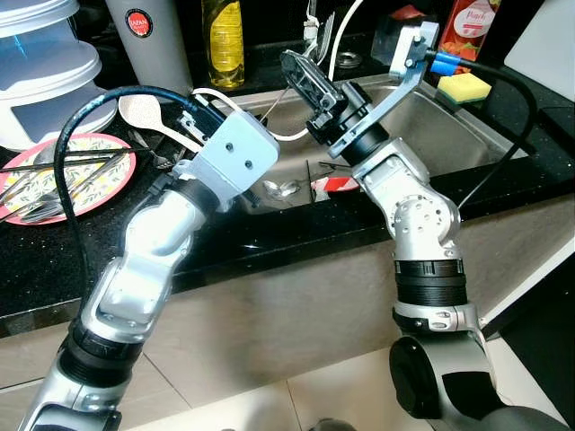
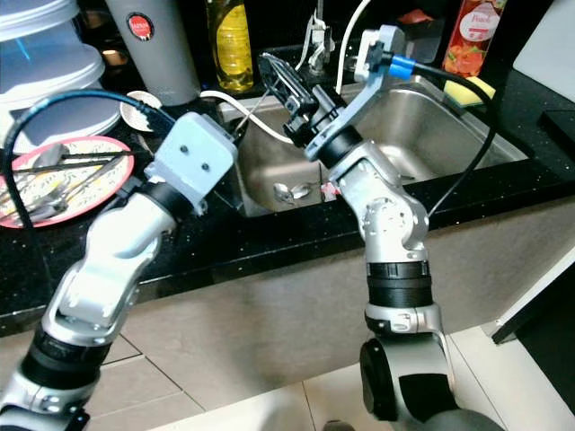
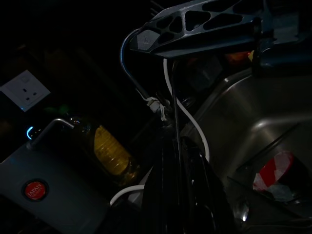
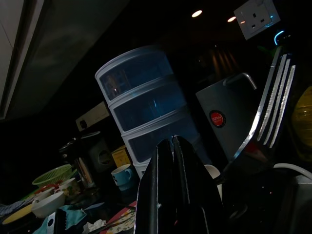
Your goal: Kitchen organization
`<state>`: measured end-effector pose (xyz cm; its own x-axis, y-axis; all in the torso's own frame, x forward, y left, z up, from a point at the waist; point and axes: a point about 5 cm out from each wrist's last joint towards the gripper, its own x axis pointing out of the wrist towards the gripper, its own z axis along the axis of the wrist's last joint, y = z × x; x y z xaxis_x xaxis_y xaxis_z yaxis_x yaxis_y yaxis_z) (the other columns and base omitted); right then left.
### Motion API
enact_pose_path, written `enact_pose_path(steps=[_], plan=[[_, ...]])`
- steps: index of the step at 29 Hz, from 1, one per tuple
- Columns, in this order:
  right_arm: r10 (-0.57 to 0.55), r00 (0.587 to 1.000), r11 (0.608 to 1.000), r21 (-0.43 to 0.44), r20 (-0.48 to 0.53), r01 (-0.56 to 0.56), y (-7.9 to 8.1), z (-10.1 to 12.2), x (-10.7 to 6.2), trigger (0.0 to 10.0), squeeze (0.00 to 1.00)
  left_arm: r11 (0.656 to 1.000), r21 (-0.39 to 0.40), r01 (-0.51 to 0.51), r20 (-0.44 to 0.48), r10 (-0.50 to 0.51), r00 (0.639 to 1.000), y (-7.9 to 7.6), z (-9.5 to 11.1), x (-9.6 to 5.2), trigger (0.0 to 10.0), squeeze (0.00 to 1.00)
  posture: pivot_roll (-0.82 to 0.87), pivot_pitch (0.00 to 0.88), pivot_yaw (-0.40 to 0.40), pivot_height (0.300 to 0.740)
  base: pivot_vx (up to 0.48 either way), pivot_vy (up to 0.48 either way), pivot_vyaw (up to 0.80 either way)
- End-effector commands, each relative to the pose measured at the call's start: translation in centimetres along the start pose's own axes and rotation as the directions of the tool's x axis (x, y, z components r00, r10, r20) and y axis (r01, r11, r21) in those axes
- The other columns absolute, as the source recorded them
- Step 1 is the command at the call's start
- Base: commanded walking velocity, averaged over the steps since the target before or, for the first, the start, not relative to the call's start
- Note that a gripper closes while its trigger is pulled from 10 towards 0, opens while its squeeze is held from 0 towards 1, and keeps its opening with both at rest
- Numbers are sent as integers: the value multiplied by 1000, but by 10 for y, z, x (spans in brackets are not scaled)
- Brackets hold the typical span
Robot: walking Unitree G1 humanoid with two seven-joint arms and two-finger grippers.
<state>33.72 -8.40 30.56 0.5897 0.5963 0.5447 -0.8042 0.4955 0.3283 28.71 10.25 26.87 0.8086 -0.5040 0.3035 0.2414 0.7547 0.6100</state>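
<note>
The black worktop (image 1: 269,235) lies below both claws, and the steel sink (image 1: 449,126) is set into it directly beneath them, so anything let go would be expected to drop into the basin, not onto the stone. The patterned plate (image 1: 101,144), loaded with loose cutlery, is seen well off to the outer side of the left claw (image 3: 175,161). A bottle of yellow oil (image 1: 223,40) stands just beyond that claw, and a white hose (image 1: 269,133) loops close under it. The left claw is judged to be pinching the thin handle of a fork (image 4: 273,107), whose tines are pointed upward next to the right claw (image 1: 305,76). The right claw is raised over the sink with its fingers pressed together on nothing. The main risk is judged to lie in the closeness of the two claws. If either is swung without the other being cleared, the fork could be knocked askew or pried out of a narrow grip on a slim, smooth handle. A second hazard is the hose, which could be snagged by the tines or the fingers if the fork is carried sideways. The bottle could be tipped if the left claw is pushed further back. A spoon (image 1: 286,189) already lies in the basin below, left to be collected.
</note>
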Motion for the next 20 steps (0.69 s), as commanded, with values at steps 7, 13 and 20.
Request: enact_pose_path(steps=[7,13,20], plan=[[-13,1000,1000,-5,15,14,0,6,1,10000,0,989,30,-142,-17,142,990,16,-3,4,10000,322,-23,0,27,740,0,0,0],[-52,998,999,4,34,52,-6,8,2,10000,1000,981,41,-190,6,189,982,25,1,6,10000,0,-20,0,31,740,0,0,0],[-47,997,998,40,55,45,-6,10,0,10000,1000,982,35,-186,44,185,982,24,9,7,10000,0,-17,0,33,740,0,0,0]])
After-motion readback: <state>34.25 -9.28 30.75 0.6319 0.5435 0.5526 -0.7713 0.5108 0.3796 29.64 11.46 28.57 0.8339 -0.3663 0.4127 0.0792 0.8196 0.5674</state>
